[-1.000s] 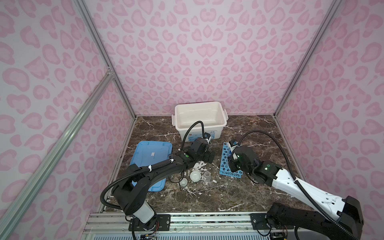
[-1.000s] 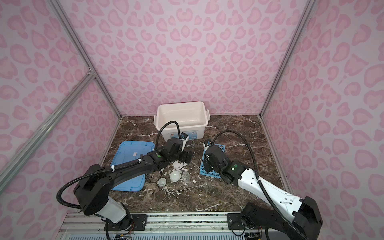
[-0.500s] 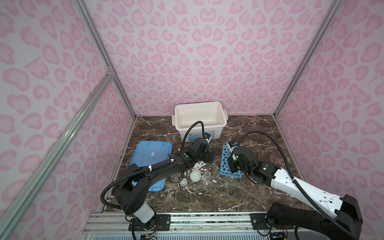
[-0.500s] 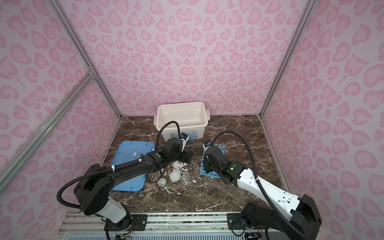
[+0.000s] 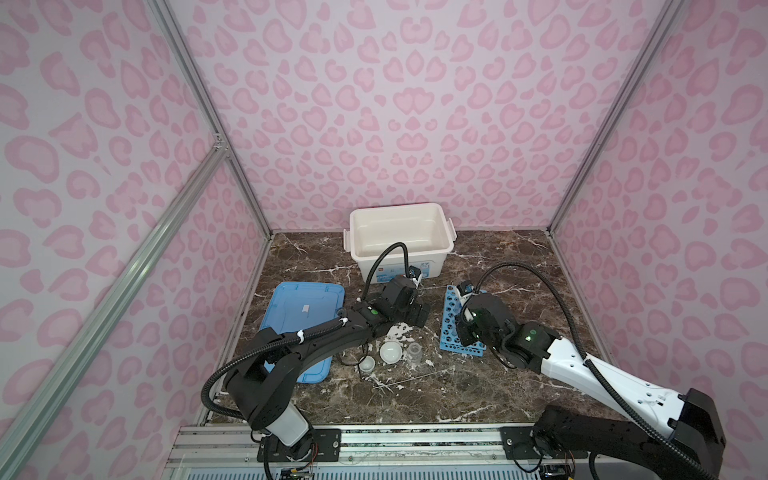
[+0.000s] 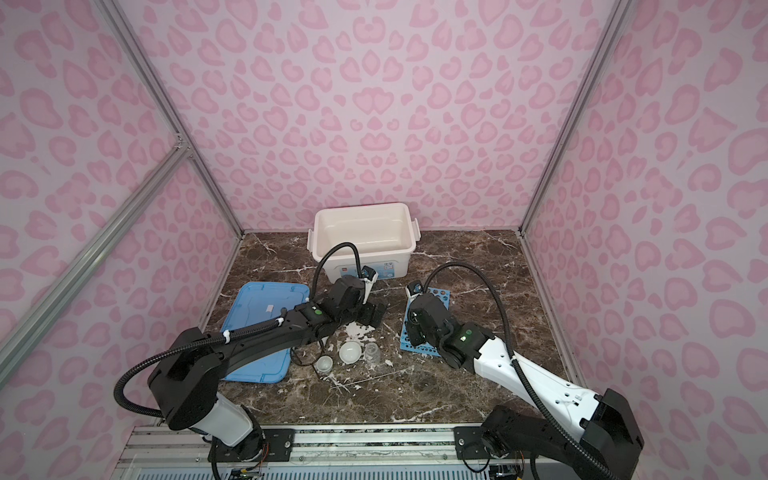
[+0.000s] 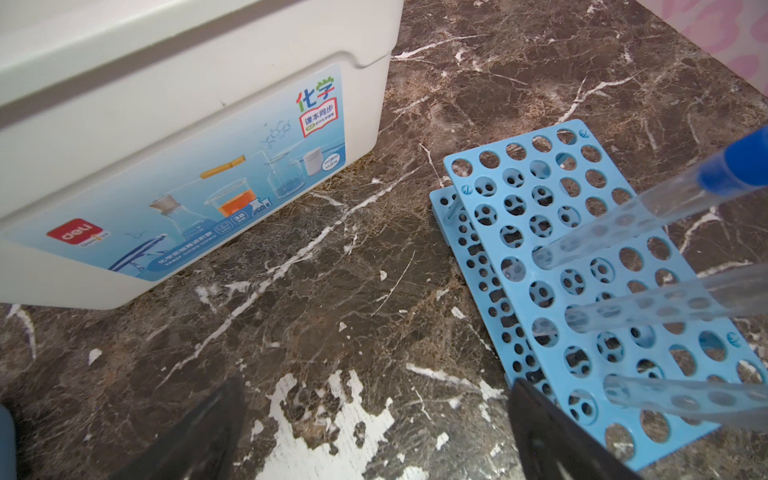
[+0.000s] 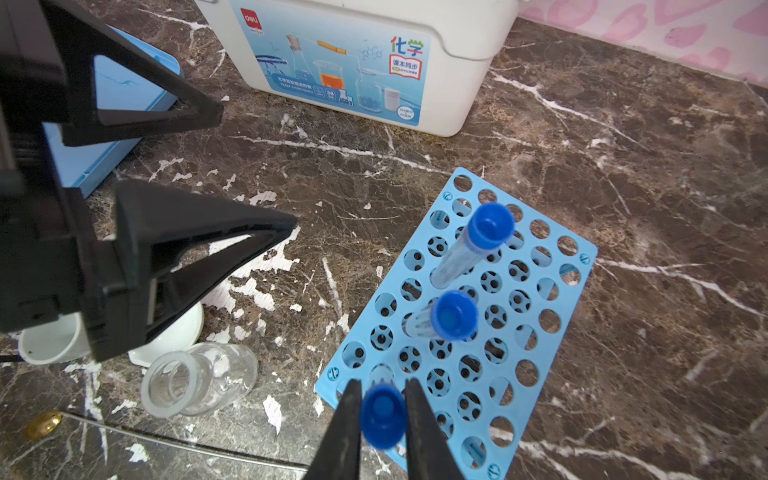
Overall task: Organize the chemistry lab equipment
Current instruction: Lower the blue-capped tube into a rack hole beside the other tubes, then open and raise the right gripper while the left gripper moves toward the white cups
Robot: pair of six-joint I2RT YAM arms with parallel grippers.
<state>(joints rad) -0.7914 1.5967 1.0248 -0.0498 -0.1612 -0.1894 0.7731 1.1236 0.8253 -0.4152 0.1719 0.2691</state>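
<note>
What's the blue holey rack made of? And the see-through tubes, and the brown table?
Rack: looks like moulded plastic, even matte blue with neat round holes.
Tubes: clear and faintly shiny, probably plastic, possibly glass.
Table: brown with white veins like marble, maybe only a printed surface.

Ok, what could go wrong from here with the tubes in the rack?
The right pincer hugs the cap of the nearest tube; lifting off askew could drag it out of the rack. The open left pincer hangs close by the white dish and glass jar; a sweep could knock them.
</note>
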